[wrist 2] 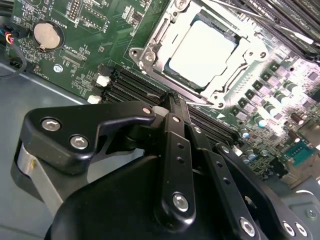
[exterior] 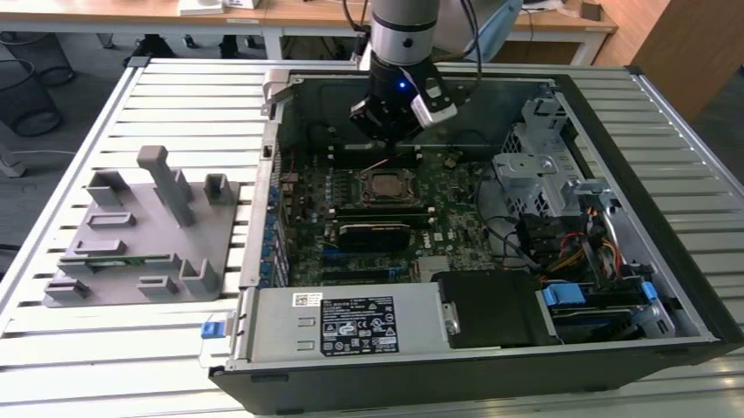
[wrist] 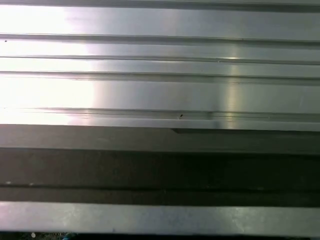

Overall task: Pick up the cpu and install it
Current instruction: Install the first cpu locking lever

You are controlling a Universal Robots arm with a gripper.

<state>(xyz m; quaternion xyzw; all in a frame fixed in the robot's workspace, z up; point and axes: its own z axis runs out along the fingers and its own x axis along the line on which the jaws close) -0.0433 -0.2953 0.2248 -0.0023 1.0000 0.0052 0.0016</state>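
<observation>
The cpu (wrist 2: 200, 52), a small square chip with a pale silver top, lies flat inside the metal socket frame (wrist 2: 150, 47) on the green motherboard (wrist 2: 90, 30). In the exterior view the cpu (exterior: 384, 185) sits mid-board inside the open computer case (exterior: 686, 287). My gripper (exterior: 385, 139) hangs just above the board, a little behind the socket toward the case's back wall. In the second wrist view my gripper (wrist 2: 175, 100) has its black fingers (wrist 2: 177, 145) drawn together to a point beside the socket, apart from the chip and holding nothing.
A grey fixture plate (exterior: 139, 235) with upright posts lies on the slatted metal table (exterior: 117, 366) at the exterior view's left. Inside the case are a power supply (exterior: 348, 324), a drive cage (exterior: 541, 174) and bundled cables (exterior: 558, 239). Metal slats (wrist: 160, 75) show in the first wrist view.
</observation>
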